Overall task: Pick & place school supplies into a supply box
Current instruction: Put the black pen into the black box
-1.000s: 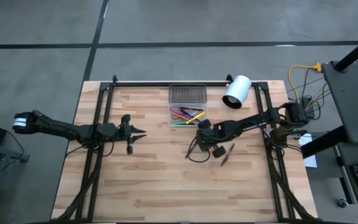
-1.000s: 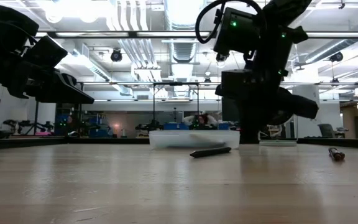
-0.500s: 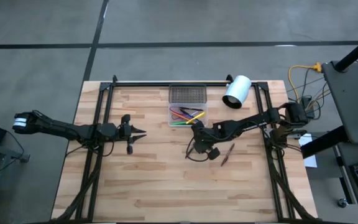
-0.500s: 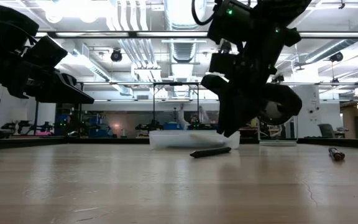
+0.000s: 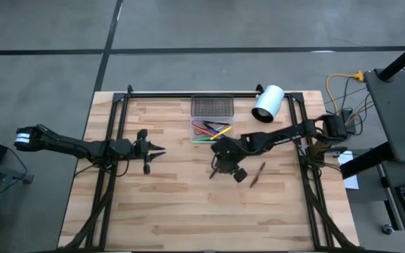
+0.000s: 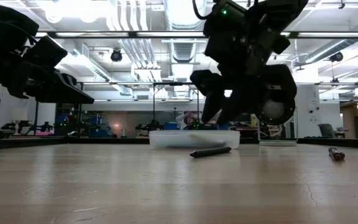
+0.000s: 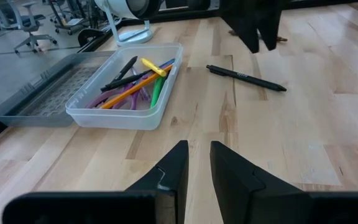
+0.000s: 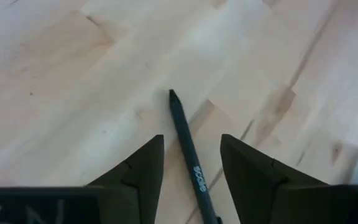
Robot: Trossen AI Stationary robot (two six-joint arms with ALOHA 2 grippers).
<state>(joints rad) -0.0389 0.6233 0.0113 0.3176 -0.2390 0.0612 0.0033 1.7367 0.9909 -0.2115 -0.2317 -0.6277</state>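
High view: small clear plastic rectangular supply box (image 5: 212,130) sits at the far middle of the pale butcher-block wooden table (image 5: 167,211), its dark grey mesh-patterned part (image 5: 212,106) on the far end. Already inside: green pen (image 5: 202,139), yellow pencil (image 5: 222,130), a few more thin coloured sticks, too small to sort here. Left on the table: thin black pen (image 5: 215,171) under the right arm, and a dark brown pen (image 5: 257,174) lying apart to its right. So by my read most items are in, two pens to go. White desk lamp with a dark opening (image 5: 267,103) stands upright beside the box; not the target. Right gripper (image 5: 220,163) hangs over the black pen; left gripper (image 5: 157,149) is parked mid-left, well apart from everything. Low view: box reads as a shallow translucent tray; black pen (image 6: 210,151) lies flat just in front of it, brown pen (image 6: 335,153) far off to the side. Right gripper (image 6: 211,106) is above the table, not touching the pen. Left wrist view: left gripper (image 7: 197,163) fingers nearly together with a thin slit between them, nothing pinched. Box (image 7: 107,116) has smooth glossy walls and rounded corners; orange stick (image 7: 132,92), purple-handled scissors (image 7: 118,101) and a dark pen lie crosswise inside. Right wrist view: right gripper (image 8: 191,165) fingers spread, straddling the black pen (image 8: 188,148), a slim matte barrel with a pointed tip and small print; not yet clamped on it.
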